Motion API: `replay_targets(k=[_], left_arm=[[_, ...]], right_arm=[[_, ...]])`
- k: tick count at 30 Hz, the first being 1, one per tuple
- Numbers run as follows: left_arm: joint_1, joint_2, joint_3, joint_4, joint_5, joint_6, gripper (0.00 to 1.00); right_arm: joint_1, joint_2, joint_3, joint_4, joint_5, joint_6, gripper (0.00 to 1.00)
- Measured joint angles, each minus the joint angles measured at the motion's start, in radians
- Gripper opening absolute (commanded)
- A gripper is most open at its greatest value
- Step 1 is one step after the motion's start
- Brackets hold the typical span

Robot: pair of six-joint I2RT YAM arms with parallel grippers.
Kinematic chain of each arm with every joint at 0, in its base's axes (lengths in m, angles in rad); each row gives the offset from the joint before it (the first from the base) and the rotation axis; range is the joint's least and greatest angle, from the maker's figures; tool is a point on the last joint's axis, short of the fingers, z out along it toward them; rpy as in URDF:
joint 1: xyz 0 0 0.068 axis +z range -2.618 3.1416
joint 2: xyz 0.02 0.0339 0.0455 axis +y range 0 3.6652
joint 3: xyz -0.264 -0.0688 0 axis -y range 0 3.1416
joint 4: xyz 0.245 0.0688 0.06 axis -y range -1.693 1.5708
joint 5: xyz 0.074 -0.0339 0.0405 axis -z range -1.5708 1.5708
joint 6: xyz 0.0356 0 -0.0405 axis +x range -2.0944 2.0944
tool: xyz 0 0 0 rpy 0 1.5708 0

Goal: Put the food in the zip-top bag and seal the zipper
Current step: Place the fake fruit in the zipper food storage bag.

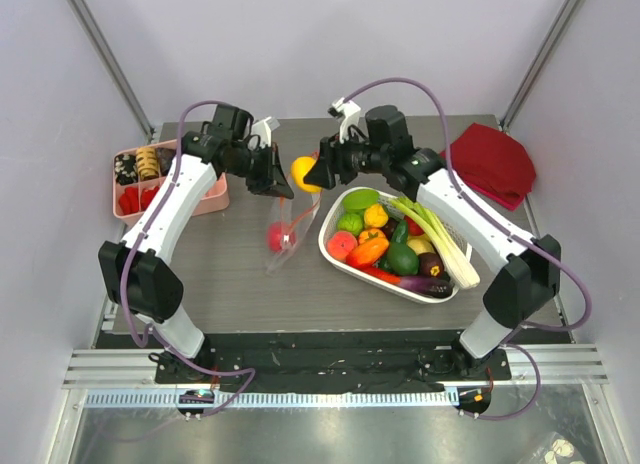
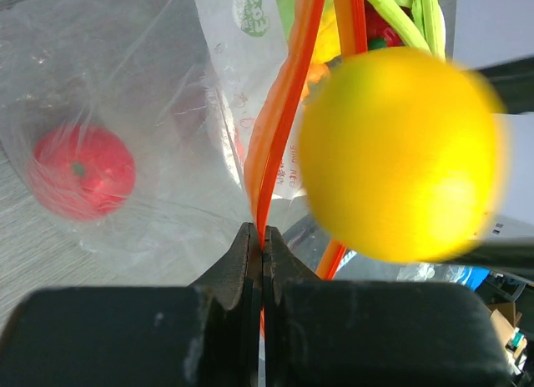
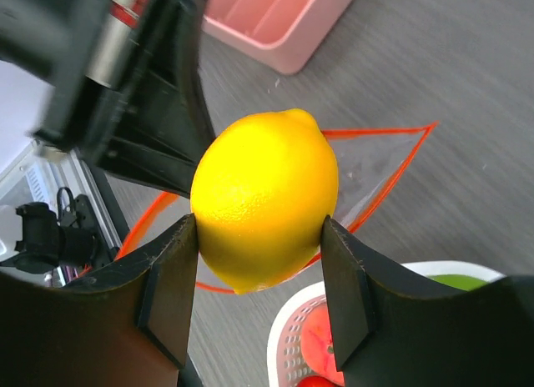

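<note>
My right gripper [image 3: 259, 235]: jaws part-open, clamped on lemon [image 3: 263, 195], over the zip-top bag's [image 2: 167, 95] gaping mouth. My left gripper [image 2: 262, 237]: closed tight, pinching the zipper [image 2: 279, 128]. In bag: one red fruit [image 2: 82, 170], hazy through plastic. Other food [image 1: 372, 249]: in basket [image 1: 335, 252], partly under leek [image 1: 440, 239].

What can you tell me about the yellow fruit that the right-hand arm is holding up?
The lemon is a glossy yellow toy, oval with a small nub at one end and finely dimpled skin, seemingly plastic. It is whole and held in the air, pinched on opposite sides between the dark fingers of the right gripper. It hangs by the open mouth of the clear zip-top bag, whose red-orange zipper the left gripper clamps. Only those fingers visibly touch it.
</note>
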Motion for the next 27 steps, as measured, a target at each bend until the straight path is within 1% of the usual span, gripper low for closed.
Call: replay_targets(k=[2,3,4,5,6,7,8,15,20,23,27], left_arm=[[0.0,0.0,0.0,0.001,0.003,-0.001,0.0],[0.0,0.0,0.0,0.001,0.004,0.0,0.0],[0.0,0.0,0.0,0.001,0.007,0.0,0.0],[0.0,0.0,0.0,-0.001,0.007,0.0,0.0],[0.0,0.0,-0.001,-0.003,0.008,0.0,0.0],[0.002,0.0,-0.002,-0.001,0.009,0.0,0.0],[0.003,0.0,-0.004,0.001,0.011,-0.001,0.0],[0.006,0.0,-0.018,0.013,0.019,-0.014,0.0],[0.006,-0.001,-0.021,0.021,0.018,-0.014,0.0],[0.007,-0.005,-0.031,0.025,0.018,-0.011,0.0],[0.007,-0.008,-0.033,0.026,0.018,-0.009,0.0]], right_arm=[[0.013,0.028,-0.021,0.007,0.011,0.006,0.18],[0.021,0.039,-0.031,0.008,0.018,0.006,0.23],[0.027,0.047,-0.042,0.006,0.025,0.005,0.33],[0.035,0.055,-0.047,-0.001,0.034,-0.001,0.59],[0.039,0.06,-0.049,-0.008,0.04,-0.008,0.72],[0.043,0.062,-0.051,-0.017,0.047,-0.016,0.83],[0.047,0.063,-0.053,-0.026,0.053,-0.029,0.99],[0.059,0.023,-0.054,-0.1,0.081,-0.103,1.0],[0.03,-0.085,-0.053,-0.213,0.097,-0.209,1.0],[-0.009,-0.159,-0.066,-0.318,0.096,-0.342,1.0],[-0.027,-0.225,-0.137,-0.485,0.097,-0.549,0.99]])
